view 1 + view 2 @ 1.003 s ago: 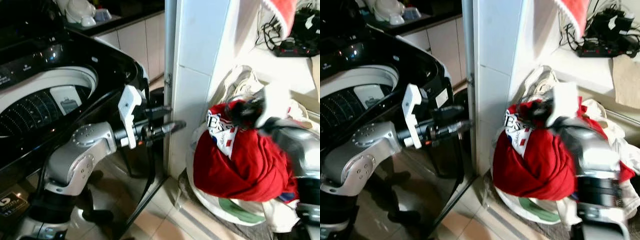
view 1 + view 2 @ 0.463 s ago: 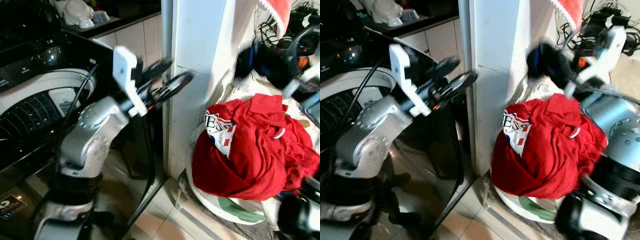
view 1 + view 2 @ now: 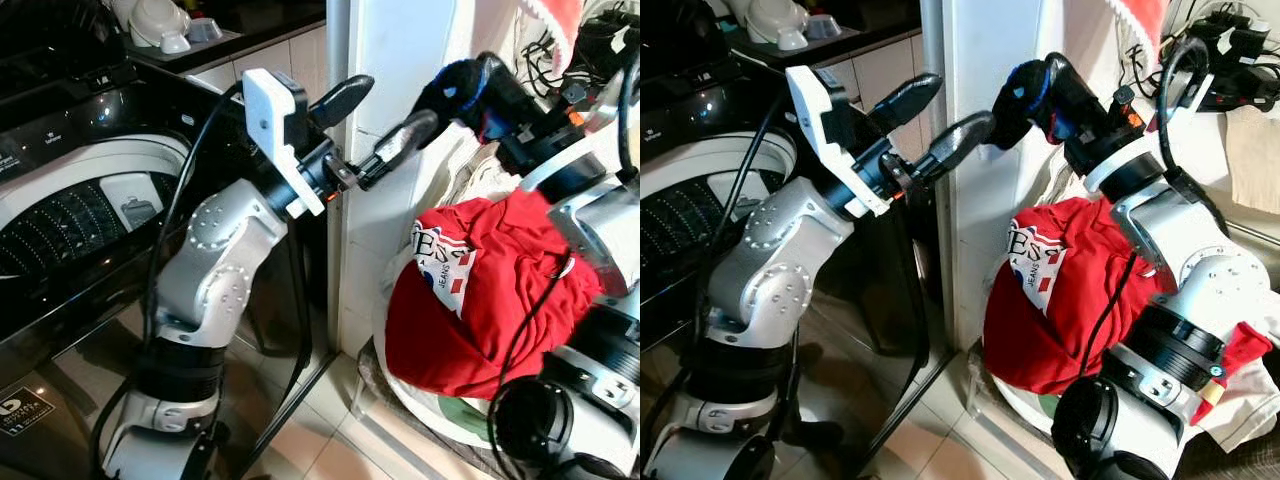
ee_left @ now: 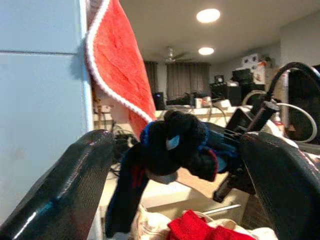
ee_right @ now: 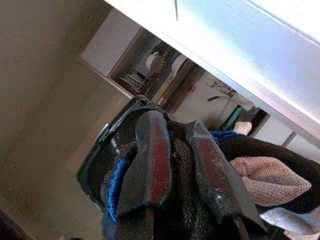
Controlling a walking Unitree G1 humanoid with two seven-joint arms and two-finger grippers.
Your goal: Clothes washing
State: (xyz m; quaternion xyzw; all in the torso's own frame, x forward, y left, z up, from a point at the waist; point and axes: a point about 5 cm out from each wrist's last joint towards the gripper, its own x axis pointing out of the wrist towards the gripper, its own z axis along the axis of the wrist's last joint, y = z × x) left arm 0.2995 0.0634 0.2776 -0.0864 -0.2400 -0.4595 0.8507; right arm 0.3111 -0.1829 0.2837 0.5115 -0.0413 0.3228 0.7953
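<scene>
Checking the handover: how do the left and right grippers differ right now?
The left gripper is open and holds nothing; the right gripper is shut on a dark bundled garment. The left one's fingers flank that garment without touching. Both are raised before the white pillar.

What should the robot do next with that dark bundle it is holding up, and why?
Probably pass it from the right tool to the open left one. The right tool is shut on the dark bundle, held high by the white pillar, while the open drum lies to the left. The left tool is open beside it.
</scene>
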